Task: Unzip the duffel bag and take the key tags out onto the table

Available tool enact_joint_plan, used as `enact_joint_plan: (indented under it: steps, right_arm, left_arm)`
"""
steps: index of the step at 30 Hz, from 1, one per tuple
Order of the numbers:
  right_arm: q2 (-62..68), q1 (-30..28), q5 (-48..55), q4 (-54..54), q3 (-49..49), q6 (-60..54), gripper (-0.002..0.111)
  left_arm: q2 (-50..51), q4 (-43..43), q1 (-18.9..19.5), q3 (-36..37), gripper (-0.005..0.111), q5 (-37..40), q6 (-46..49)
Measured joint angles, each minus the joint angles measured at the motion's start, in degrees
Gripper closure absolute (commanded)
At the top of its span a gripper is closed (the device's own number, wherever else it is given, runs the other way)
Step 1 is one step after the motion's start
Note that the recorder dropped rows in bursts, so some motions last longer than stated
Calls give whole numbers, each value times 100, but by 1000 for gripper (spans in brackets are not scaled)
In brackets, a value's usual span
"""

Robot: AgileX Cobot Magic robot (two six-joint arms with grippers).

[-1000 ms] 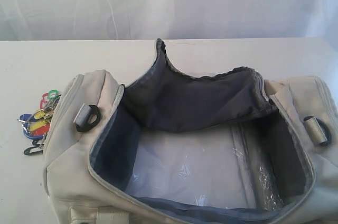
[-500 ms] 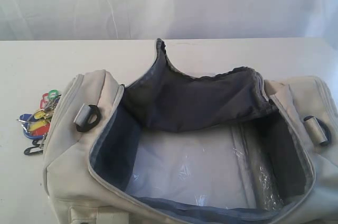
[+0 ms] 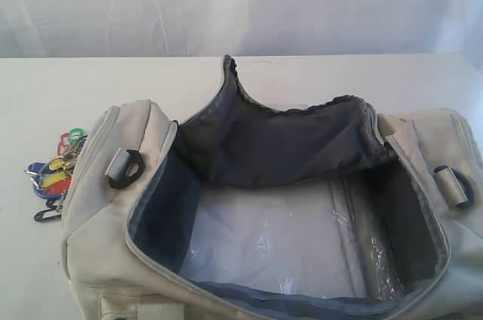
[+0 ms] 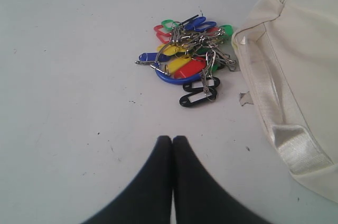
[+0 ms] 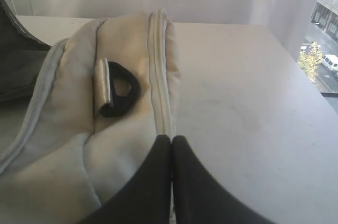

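Two sets of black fingers, both closed on nothing. Left fingers [image 4: 172,139] over the plain white table [image 4: 68,76], near the bunch of coloured plastic key tags [image 4: 190,60] lying just beside the cream fabric duffel bag [image 4: 296,49]. Bag unzipped, gaping, possibly clear plastic [image 3: 264,244] inside. Right fingers [image 5: 171,138] by bag's end, near black strap ring [image 5: 120,94].

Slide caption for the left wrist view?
Shut left hand over the white table, colourful plastic key tags lying beside the cream fabric duffel bag.

A wide, plain white counter [image 3: 317,75] carries an open cream duffel bag [image 3: 94,248] at its near side. A bunch of coloured plastic key tags [image 3: 53,176] lies just beside the bag's left end.
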Motion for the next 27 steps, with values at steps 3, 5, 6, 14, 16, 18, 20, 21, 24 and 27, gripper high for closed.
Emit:
enact_joint_plan:
  steps: [3,5,6,14,16,18,20,21,24,27]
  right_arm:
    - [0,0,0,0,0,0,108]
    - [0,0,0,0,0,0,108]
    - [0,0,0,0,0,0,108]
    - [0,0,10,0,0,484,108]
    - [0,0,10,0,0,492,108]
    - [0,89,10,0,0,492,108]
    - [0,207,10,0,0,492,108]
    - [0,237,10,0,0,492,108]
    - [0,237,21,0,0,506,108]
    - [0,237,32,0,0,506,108]
  left_arm:
    - [0,0,0,0,107,0,0]
    - [0,0,0,0,107,0,0]
    - [0,0,0,0,107,0,0]
    - [0,0,0,0,107,0,0]
    - [0,0,0,0,107,0,0]
    - [0,0,0,0,107,0,0]
    - [0,0,0,0,107,0,0]
    - [0,0,0,0,107,0,0]
    - [0,0,0,0,107,0,0]
    - [0,0,0,0,107,0,0]
